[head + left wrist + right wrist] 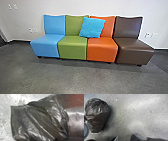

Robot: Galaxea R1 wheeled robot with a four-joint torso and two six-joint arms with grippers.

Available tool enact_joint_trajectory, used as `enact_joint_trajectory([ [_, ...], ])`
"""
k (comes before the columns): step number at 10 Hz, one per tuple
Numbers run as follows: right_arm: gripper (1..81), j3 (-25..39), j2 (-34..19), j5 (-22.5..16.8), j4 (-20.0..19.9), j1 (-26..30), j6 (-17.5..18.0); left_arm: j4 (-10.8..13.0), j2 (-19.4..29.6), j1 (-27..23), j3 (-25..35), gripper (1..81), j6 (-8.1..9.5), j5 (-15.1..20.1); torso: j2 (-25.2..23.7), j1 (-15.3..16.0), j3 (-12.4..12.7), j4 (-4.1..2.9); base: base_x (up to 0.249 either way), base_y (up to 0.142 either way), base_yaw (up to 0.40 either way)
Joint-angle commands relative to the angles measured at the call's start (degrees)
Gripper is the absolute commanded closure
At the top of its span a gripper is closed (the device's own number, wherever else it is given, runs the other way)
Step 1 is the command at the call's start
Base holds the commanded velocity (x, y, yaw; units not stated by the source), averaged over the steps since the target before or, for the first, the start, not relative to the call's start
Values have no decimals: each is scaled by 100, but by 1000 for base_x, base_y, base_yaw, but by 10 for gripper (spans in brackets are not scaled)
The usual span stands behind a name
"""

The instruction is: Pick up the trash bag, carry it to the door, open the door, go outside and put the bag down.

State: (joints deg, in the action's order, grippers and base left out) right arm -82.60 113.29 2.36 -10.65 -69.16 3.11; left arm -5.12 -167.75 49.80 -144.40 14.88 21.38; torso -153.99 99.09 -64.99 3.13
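Black trash bag [36, 120] close by the left wrist, over or on the grey floor [137, 115] (hard to judge which); can't tell either gripper's state, spread or pinching. Could slip from a weak hold, tear at a crease, or brush the chairs [72, 48] if swung wide on turning.

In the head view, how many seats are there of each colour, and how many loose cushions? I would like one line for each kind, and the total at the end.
Blue seat: 1
Green seat: 1
Orange seat: 1
Brown seat: 1
Loose cushion: 1
Total: 5
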Motion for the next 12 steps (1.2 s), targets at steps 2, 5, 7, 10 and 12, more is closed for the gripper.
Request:
enact_joint_trajectory([
  [2, 10, 70, -330, -263, -68, 389, 23, 20, 14, -448, -62, 10, -56, 428, 0, 4, -44, 0, 0, 0, 0],
  [5, 10, 70, -330, -254, -68, 345, 15, 11, -48, -414, -291, 10, -56, 411, 0, 9, -94, 0, 0, 0, 0],
  [7, 10, 61, -313, -254, -68, 336, 14, 2, -39, -387, -291, 10, -56, 411, 0, 9, -96, 0, 0, 0, 0],
  [10, 10, 27, -278, -254, -68, 336, 14, 11, -30, -379, -291, 10, -56, 367, 0, 9, -96, 0, 0, 0, 0],
  [12, 10, -27, -242, -263, -68, 336, 14, 81, -48, -378, -291, 811, -117, 349, 0, 9, -98, 0, 0, 0, 0],
])
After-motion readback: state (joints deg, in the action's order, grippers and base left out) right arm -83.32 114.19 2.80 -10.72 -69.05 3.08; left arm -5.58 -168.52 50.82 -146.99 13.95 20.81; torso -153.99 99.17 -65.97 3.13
